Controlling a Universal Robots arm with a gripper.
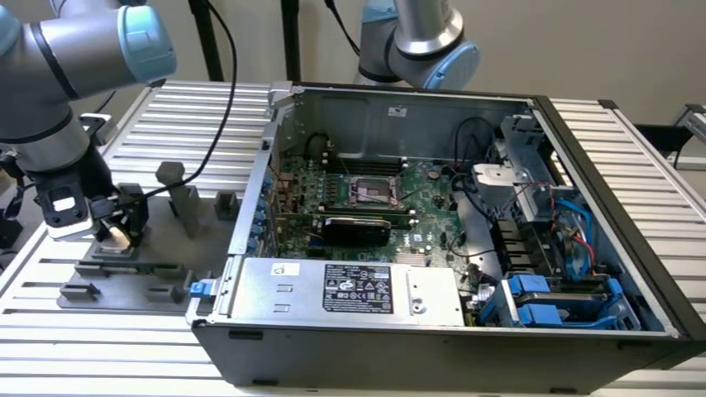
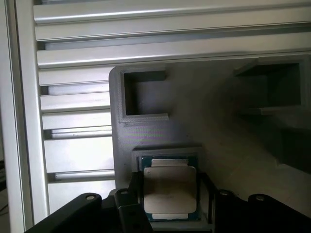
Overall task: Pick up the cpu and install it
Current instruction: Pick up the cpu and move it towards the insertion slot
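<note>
Wrist view shows our gripper (image 2: 169, 201) standing wide around the cpu (image 2: 168, 182) in its grey holder (image 2: 204, 121); picking up, we think, needs an even squeeze.

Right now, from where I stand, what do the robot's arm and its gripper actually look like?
The arm is built of thick round tubes in silvery grey, with light blue caps on the joints. Its lower end turns black, with a small white block on the side. The gripper is black and boxy. A thin black cable runs alongside.
</note>
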